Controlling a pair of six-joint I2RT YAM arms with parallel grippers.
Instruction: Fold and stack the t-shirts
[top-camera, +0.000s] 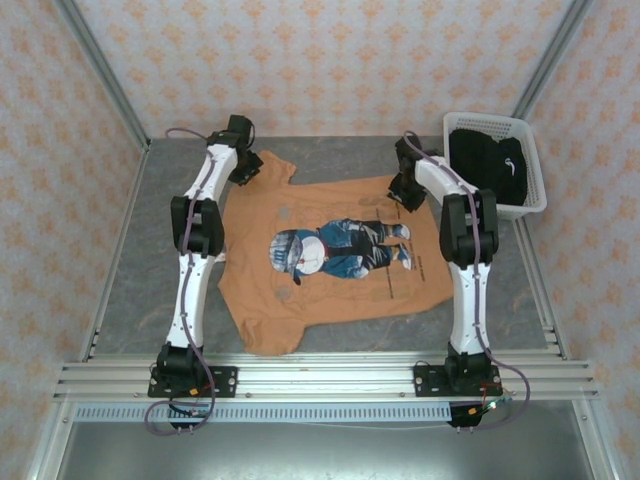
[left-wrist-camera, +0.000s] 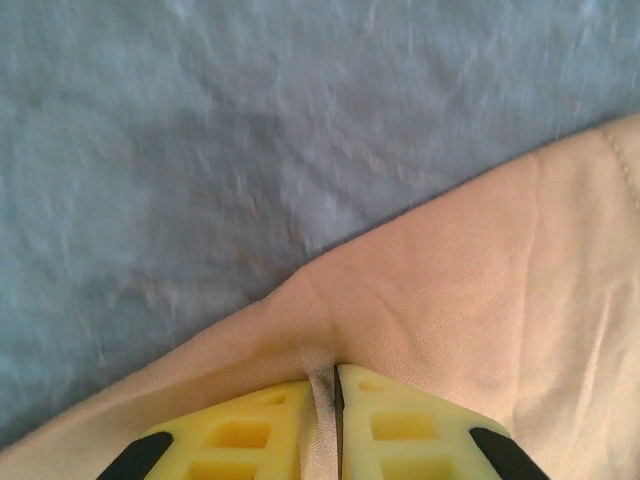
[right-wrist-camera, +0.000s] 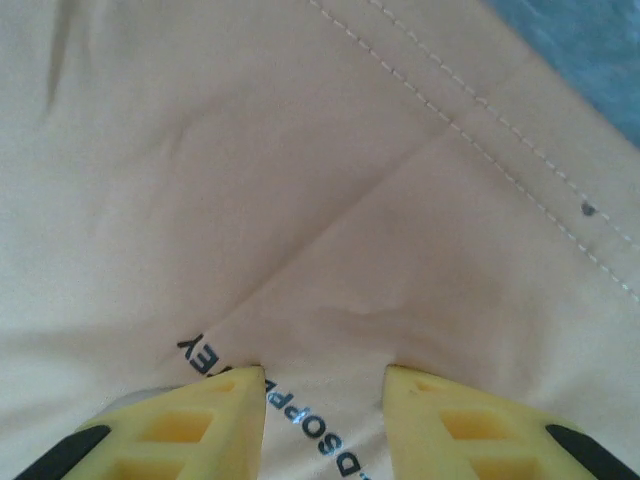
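**Orange-tan t-shirt taken up at its far edge, first fold not yet begun**

Orange-tan soft cloth t-shirt (top-camera: 330, 300) with a blue-and-white cartoon figure print (top-camera: 335, 250) lies spread flat, print up, in the middle of the grey mottled table (top-camera: 140, 270). It is turned sideways, with one sleeve pointing far, the other near, and the hem to the right.

The step in hand looks like taking hold of the far edge before the first fold. The left gripper (left-wrist-camera: 335, 375) is down at the far sleeve (top-camera: 278, 172). Its yellow fingers are drawn nearly together with a thin ridge of orange cloth nipped between them, so it has its hold. The right gripper (right-wrist-camera: 325, 375) is down on the cloth near the far hem corner, beside a line of small dark lettering (right-wrist-camera: 205, 352). Its fingers stand apart with cloth lying flat between them, so I judge it open and not yet gripping.

The next move, as I judge it, calls for the right jaws to close on the cloth. The left jaws are to open and then close again at the far edge, before any fold is made.

A black cloth t-shirt with a white mark (top-camera: 490, 160) lies bunched in the white slotted plastic basket (top-camera: 532, 205) at the far right corner, well apart from the orange one. The arms' own links stand close along the shirt's left and right edges, and cloth drawn toward the bases could catch on them
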